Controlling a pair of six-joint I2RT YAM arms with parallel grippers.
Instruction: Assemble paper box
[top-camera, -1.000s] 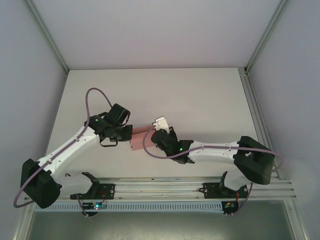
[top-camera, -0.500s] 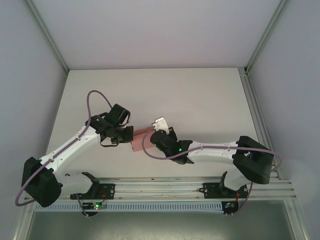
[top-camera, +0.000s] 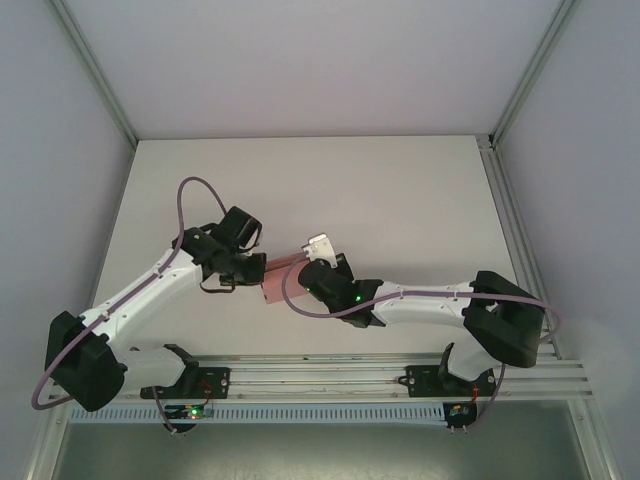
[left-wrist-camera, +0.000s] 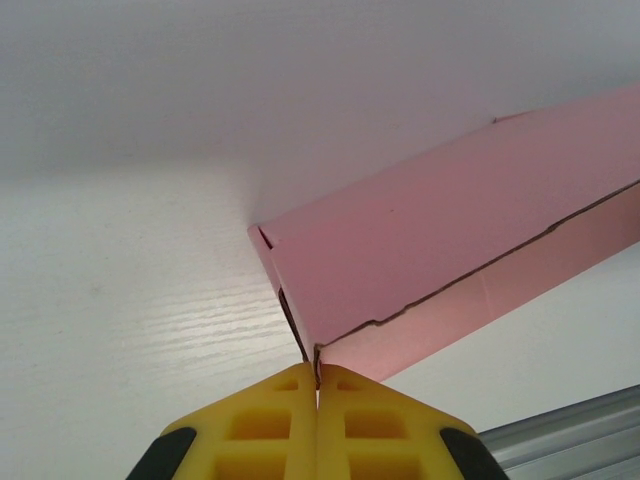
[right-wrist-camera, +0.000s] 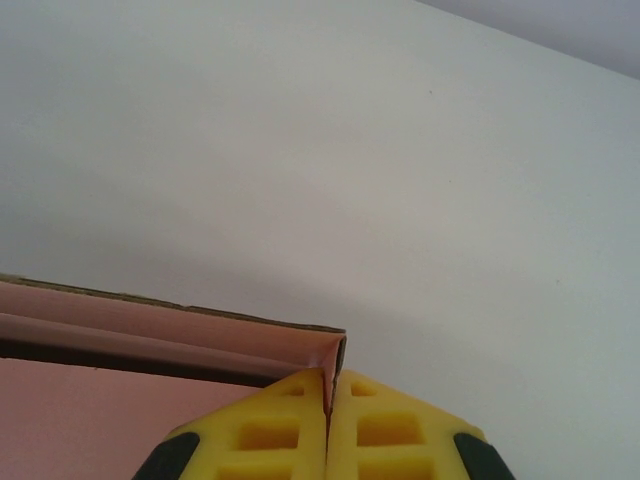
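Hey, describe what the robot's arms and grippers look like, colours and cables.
The left arm and right arm have white links, black joints and a purple cable looping alongside, each with a small green light. The left gripper and right gripper have yellow pads with square recesses, black at the sides.

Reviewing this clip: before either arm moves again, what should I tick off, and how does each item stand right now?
1. Left end effector shut on a corner of the pink thin-card paper box: ok.
2. Right end effector shut on a box edge: ok.
3. Box seams closed: not ok; dark gaps run along edges in both wrist views.
4. Box lifted off the white table: cannot tell.
5. Card undamaged at the pinch points: cannot tell.
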